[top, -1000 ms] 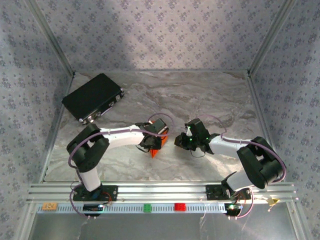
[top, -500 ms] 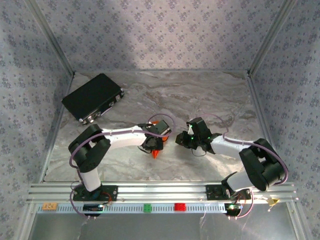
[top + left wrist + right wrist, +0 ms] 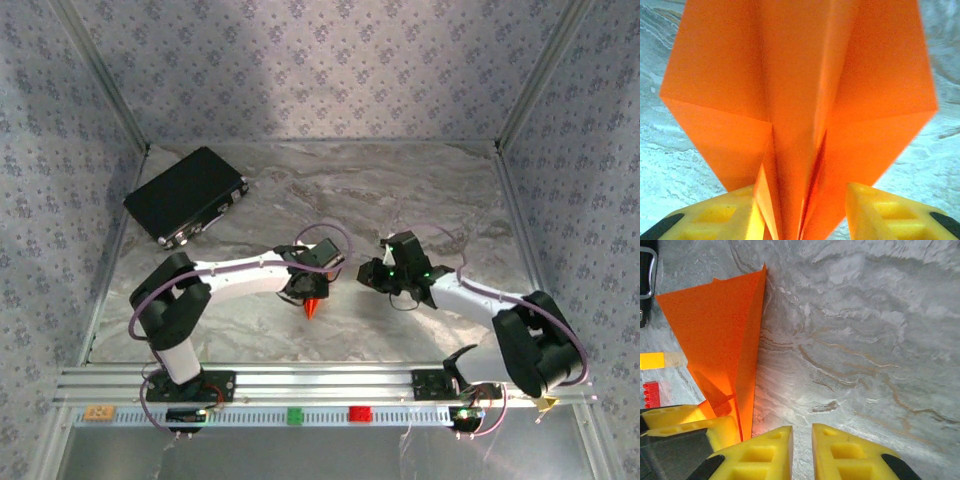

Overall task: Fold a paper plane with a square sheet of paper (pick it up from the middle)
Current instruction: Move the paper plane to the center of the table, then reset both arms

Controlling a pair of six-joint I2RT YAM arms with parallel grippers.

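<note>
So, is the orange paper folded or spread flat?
Folded: the orange paper shows a centre crease and angled flaps narrowing toward the left gripper.

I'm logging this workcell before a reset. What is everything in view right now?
paper plane: one, bright orange, mid-table, tip toward the near edge
case: one, black, far left of the table
table: one, grey marbled, under everything
walls: three, grey patterned, around the table
rail: one, aluminium, near edge
tan block: one, strip below the rail, left
green block: one, same strip, middle
red block: one, beside the green block
left gripper: one, yellow fingers either side of the paper plane, grip unclear
right gripper: one, yellow fingers, narrowly open, empty, just right of the paper plane
</note>
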